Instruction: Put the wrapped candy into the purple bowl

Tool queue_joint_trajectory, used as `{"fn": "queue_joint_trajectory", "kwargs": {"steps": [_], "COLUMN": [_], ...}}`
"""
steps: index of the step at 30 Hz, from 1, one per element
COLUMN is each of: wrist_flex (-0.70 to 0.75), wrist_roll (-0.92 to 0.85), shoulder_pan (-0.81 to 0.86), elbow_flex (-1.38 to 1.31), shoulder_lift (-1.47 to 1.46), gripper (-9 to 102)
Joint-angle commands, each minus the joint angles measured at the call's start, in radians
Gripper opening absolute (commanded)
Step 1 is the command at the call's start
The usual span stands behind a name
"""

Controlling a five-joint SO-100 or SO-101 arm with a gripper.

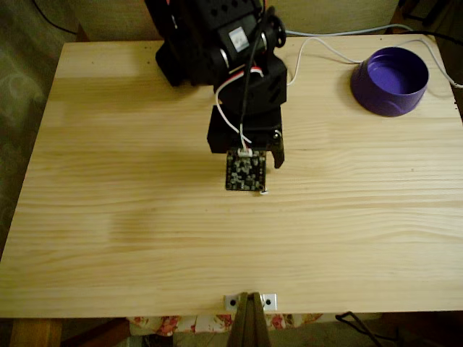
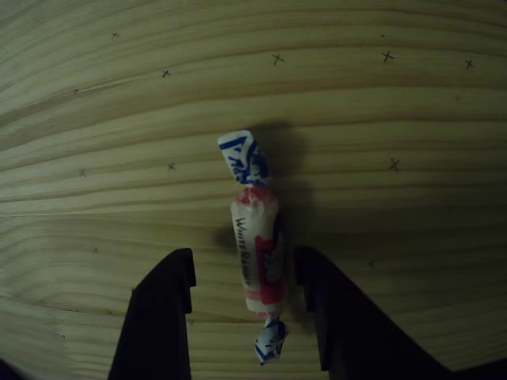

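The wrapped candy [image 2: 255, 253] lies on the wooden table, white with red marks and twisted blue-and-white ends, its long axis pointing away from the camera. In the other view my gripper [image 2: 245, 267] is open and straddles it. One black finger [image 2: 162, 309] stands left of the candy and the second finger [image 2: 333, 317] stands close on its right, with a gap on each side. In the fixed view the gripper [image 1: 253, 172] points down at the table's middle, with a small circuit board mounted on it. The purple bowl [image 1: 391, 79] stands at the back right, far from the gripper.
A white cable [image 1: 325, 45] runs along the back of the table next to the bowl. A clamp [image 1: 249, 307] grips the front edge. The arm's black base [image 1: 195, 43] occupies the back centre. Small pencil crosses [image 2: 277, 58] mark the wood.
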Motion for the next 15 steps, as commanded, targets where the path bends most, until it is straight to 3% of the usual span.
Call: {"fn": "queue_joint_trajectory", "kwargs": {"steps": [1, 15], "wrist_flex": [-0.015, -0.048], "wrist_roll": [-0.006, -0.008], "shoulder_pan": [-0.003, 0.009], "elbow_flex": [-0.011, 0.031], "shoulder_lift": [-0.005, -0.017], "gripper": [25, 21]}}
